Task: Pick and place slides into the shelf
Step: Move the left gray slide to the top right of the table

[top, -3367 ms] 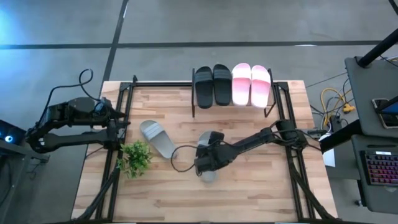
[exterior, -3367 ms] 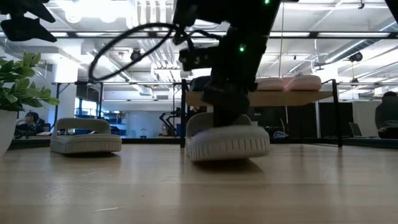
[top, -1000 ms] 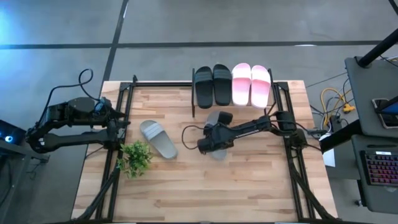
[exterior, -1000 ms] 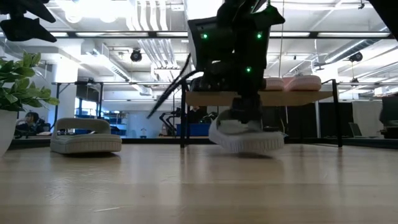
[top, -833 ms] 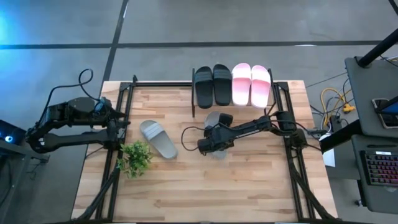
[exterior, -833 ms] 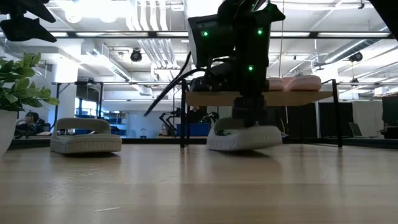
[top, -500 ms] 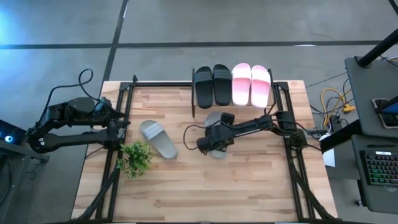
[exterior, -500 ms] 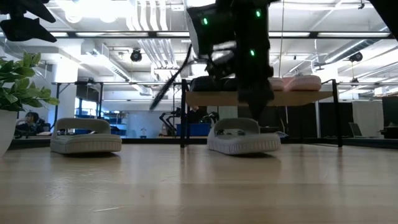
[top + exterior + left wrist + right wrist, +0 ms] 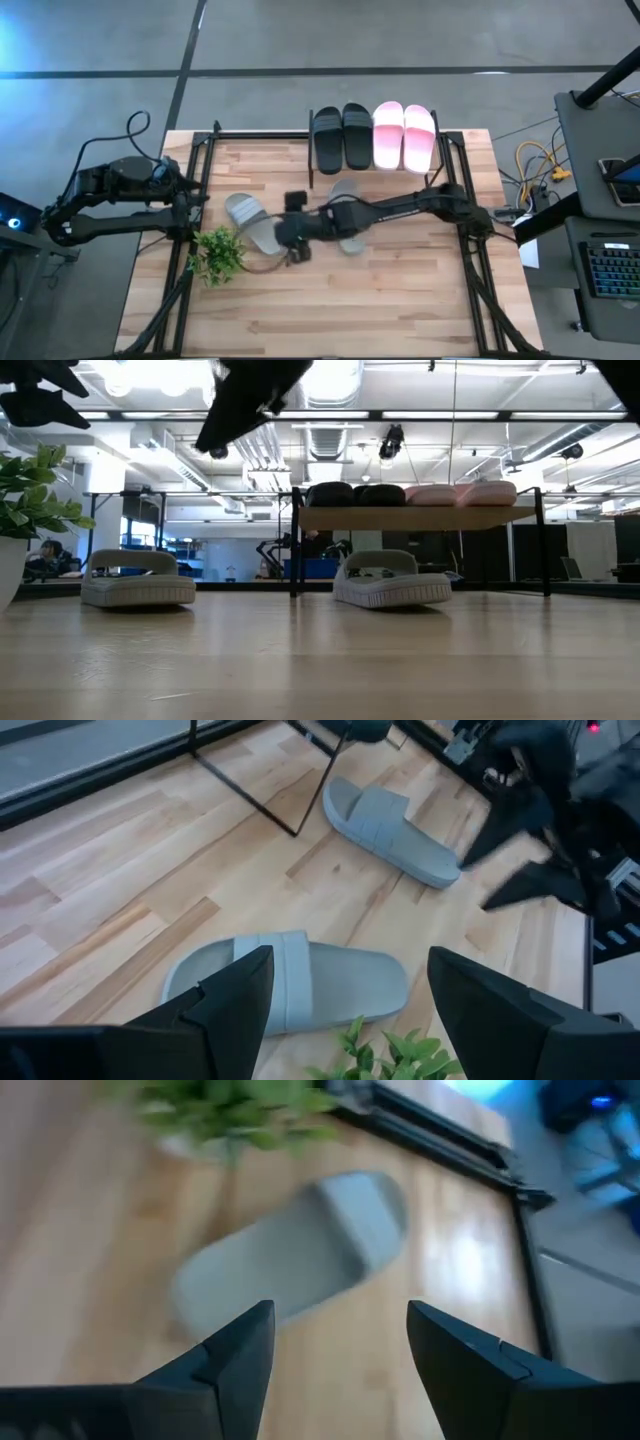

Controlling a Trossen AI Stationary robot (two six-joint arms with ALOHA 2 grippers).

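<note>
The right end effector (image 9: pixel 296 228) hung above the middle of the counter (image 9: pixel 400 300), its arm stretched across from the right edge, and its fingers (image 9: pixel 240 1355) stood wide apart with nothing between them. It was just beside a grey slide (image 9: pixel 253 222) that lay flat on the counter near the small potted plant (image 9: pixel 216 253); the right wrist view looked down on that same slide (image 9: pixel 300 1250), framed between the two spread fingers. A second grey slide (image 9: pixel 345 212) lay flat on the counter just in front of the shelf (image 9: pixel 372 165), partly under the outstretched arm. In the low view this slide (image 9: pixel 390 580) sat on the counter below the level of the shelf board (image 9: pixel 420 517), between the thin black legs, while the other grey slide (image 9: pixel 138 580) rested well apart from it.

On top of the shelf stood the black pair (image 9: pixel 342 136) and the pale pink pair (image 9: pixel 404 135), side by side.

The left end effector (image 9: pixel 345 995) waited at the counter's left edge, its fingers spread wide and empty, facing the nearer grey slide (image 9: pixel 290 982) with the farther one (image 9: pixel 390 828) beyond.
</note>
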